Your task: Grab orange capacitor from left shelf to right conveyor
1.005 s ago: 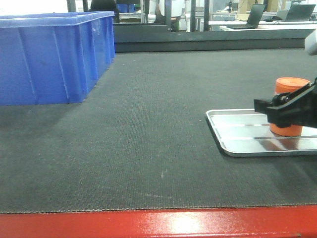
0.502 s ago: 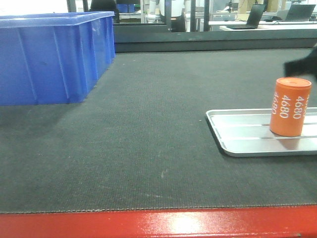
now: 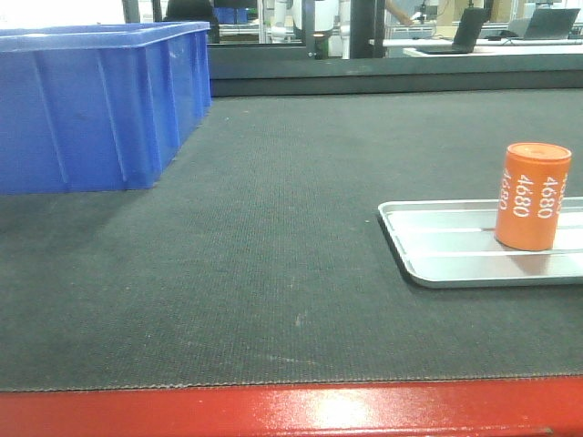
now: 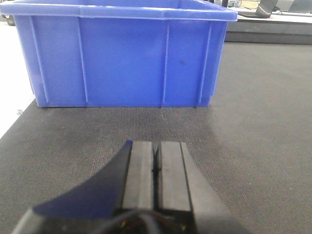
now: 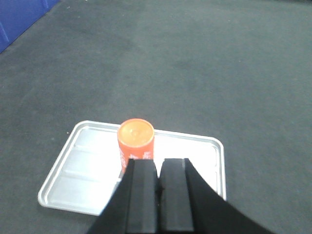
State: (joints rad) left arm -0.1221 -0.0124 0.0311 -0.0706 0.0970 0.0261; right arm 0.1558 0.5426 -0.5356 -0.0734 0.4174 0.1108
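The orange capacitor (image 3: 533,196) is stood upright in the silver tray (image 5: 73,180) on the right conveyor (image 3: 273,255), both grippers' fingers pressed together.

Orange capacitor (image 3: 533,196) with white "4680" digits down the side and a plain orange top, on a shiny silver tray (image 3: 437,259) at 3 o'clock. Dark grey woven-textured conveyor (image 3: 273,237) with a glossy red edge at 6 o'clock; solid blue ribbed bin (image 3: 91,105) at 10 o'clock. Matte black fingers on left gripper (image 4: 156,163) and right gripper (image 5: 158,170).
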